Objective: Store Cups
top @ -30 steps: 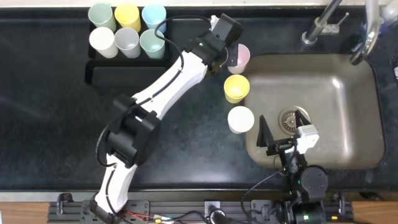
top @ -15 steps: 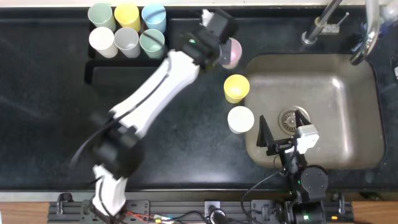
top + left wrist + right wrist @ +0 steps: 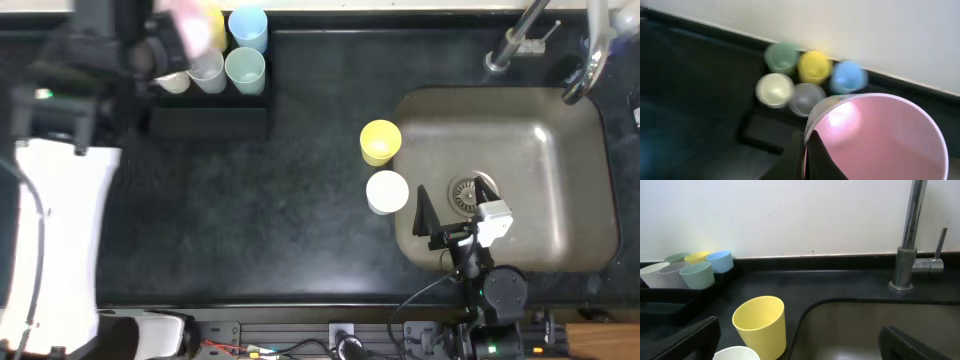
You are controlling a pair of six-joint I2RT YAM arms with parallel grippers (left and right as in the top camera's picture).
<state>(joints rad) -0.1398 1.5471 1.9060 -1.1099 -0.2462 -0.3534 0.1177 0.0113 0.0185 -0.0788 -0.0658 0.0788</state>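
My left gripper (image 3: 809, 152) is shut on the rim of a pink cup (image 3: 880, 135), one finger inside it, held high above the black tray (image 3: 765, 136). At the tray's far end stand green (image 3: 782, 56), yellow (image 3: 813, 65), blue (image 3: 847, 76), white (image 3: 774, 90) and grey (image 3: 807, 97) cups. From above, the pink cup (image 3: 185, 22) is a blur over those cups. A yellow cup (image 3: 380, 140) and a white cup (image 3: 387, 190) stand on the counter by the sink. My right gripper (image 3: 448, 225) is held open above the sink, holding nothing.
The steel sink (image 3: 560, 130) takes up the right side, with its drain (image 3: 468, 192) and the faucet (image 3: 520, 40) behind. The tray's near half (image 3: 210, 122) is bare. Dark counter (image 3: 290, 220) lies between tray and sink.
The left arm has lifted and swung left with the pink cup, from beside the sink to above the tray's cups. The right arm has kept still.
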